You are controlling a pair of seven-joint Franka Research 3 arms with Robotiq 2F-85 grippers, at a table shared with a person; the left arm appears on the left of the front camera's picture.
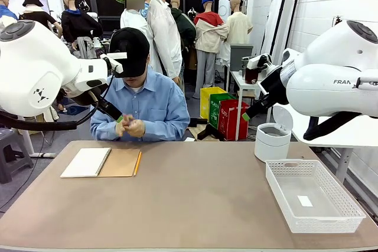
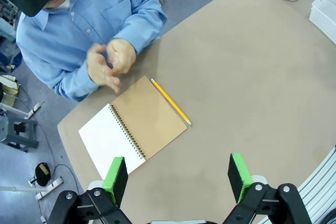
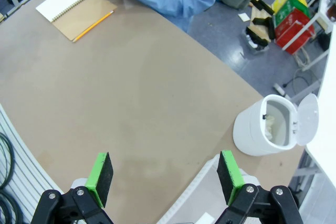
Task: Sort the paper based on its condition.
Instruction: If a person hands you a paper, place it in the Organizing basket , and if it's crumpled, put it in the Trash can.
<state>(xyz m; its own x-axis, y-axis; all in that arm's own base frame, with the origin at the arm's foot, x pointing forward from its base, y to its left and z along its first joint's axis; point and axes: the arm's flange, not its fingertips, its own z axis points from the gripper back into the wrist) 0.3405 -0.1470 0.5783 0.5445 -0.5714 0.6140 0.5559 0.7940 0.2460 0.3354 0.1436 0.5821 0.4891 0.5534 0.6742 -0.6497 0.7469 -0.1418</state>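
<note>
Left gripper [image 2: 178,176] and right gripper [image 3: 164,174] stand wide, empty; reach now and you risk striking the person's hands [image 1: 131,127].

Glossy white, rounded left arm [image 1: 35,66] and right arm [image 1: 333,84], black cabling [image 1: 53,126]; left tool [image 2: 178,178] and right tool [image 3: 165,174] black, green pads [image 2: 116,178].

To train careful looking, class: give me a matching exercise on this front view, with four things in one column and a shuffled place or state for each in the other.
Things
1. spiral notebook
2. yellow pencil
3. white bin
4. mesh basket

Places or states
A. lid flipped open
B. lying open, blank white page up
C. farthest to the robot's right, on the robot's side
D. lying along the edge of the brown cover

Pairs: 1-B, 2-D, 3-A, 4-C
</note>
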